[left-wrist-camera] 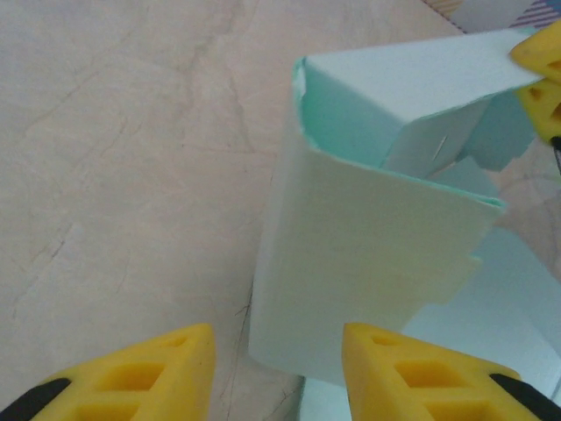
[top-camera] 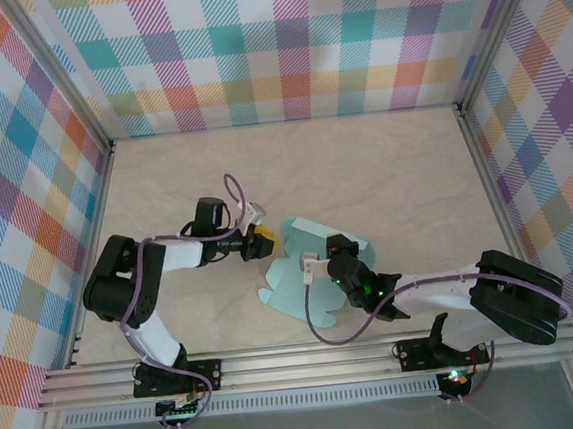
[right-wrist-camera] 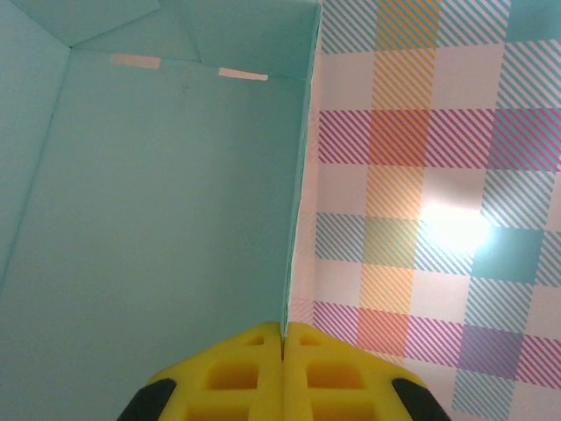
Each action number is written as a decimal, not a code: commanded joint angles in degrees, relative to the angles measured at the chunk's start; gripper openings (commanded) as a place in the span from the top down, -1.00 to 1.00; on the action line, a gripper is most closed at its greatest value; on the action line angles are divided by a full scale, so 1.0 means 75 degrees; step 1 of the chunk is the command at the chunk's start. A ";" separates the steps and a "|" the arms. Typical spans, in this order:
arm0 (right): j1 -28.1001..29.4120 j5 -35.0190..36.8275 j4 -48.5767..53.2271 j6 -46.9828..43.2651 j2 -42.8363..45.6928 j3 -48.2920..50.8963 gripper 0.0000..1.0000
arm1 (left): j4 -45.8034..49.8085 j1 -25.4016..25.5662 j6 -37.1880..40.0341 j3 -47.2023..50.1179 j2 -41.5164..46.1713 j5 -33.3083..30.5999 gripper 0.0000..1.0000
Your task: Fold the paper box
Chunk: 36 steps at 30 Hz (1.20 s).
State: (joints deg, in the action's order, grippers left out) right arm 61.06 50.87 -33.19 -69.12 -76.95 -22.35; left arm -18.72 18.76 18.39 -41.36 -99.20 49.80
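While pinched along one thin edge by the right tool (right-wrist-camera: pixel 282 351), rests partly raised near the middle of the counter (top-camera: pixel 383 166), between the two arms: paper box (top-camera: pixel 291 286), pale mint card. One panel bent upright with a rounded crease, another reaching over the top like a roof. Flat flaps with scalloped tabs spread on the counter toward the near edge. Two short pale slits along an inner crease, seen from the right wrist.

Right tool: closed all the way down onto the card edge, both yellow pads pressed flat together with only the sheet's thickness between. Seen from the left wrist as a yellow fingertip (left-wrist-camera: pixel 542 79) touching the far corner of the top panel. Beyond the card in the right wrist view, checked wall (right-wrist-camera: pixel 421 175) with a bright glare spot.

Left tool (left-wrist-camera: pixel 279 346): part open, nothing held. Yellow fingers (left-wrist-camera: pixel 149 377) low on either side of the upright panel's lower corner, with that corner between them. Cannot tell whether either finger touches the card. From above, just beside the box's far left side, pointing toward it.
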 commanded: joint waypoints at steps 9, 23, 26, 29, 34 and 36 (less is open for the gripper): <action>-0.0068 0.0069 -0.0184 -0.1001 -0.0200 0.0144 1.00 | 0.1040 0.0436 0.1012 -0.0830 -0.0301 0.0379 0.22; -0.0073 0.0134 -0.0530 -0.1430 -0.0322 0.0144 1.00 | 0.0610 0.0839 0.0855 -0.1191 -0.0896 0.0462 0.33; -0.0054 0.0142 -0.0540 -0.1418 -0.0363 0.0122 1.00 | 0.0448 0.0910 0.0704 -0.1249 -0.0967 0.0446 0.38; -0.0021 0.0198 -0.0885 -0.1517 -0.0579 0.0098 1.00 | 0.0313 0.1011 0.0582 -0.1243 -0.0976 0.0269 0.44; 0.0062 0.0341 -0.1570 -0.1749 -0.1060 -0.0013 1.00 | -0.0017 0.1147 0.0338 -0.1126 -0.0989 -0.0024 0.45; 0.0105 0.0371 -0.1673 -0.1742 -0.1164 -0.0041 1.00 | -0.0231 0.1207 0.0210 -0.1051 -0.0991 -0.0286 0.45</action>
State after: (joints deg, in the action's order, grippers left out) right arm 60.88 55.07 -44.42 -80.47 -83.72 -22.17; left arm -16.69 25.82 21.39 -49.34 -105.80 47.99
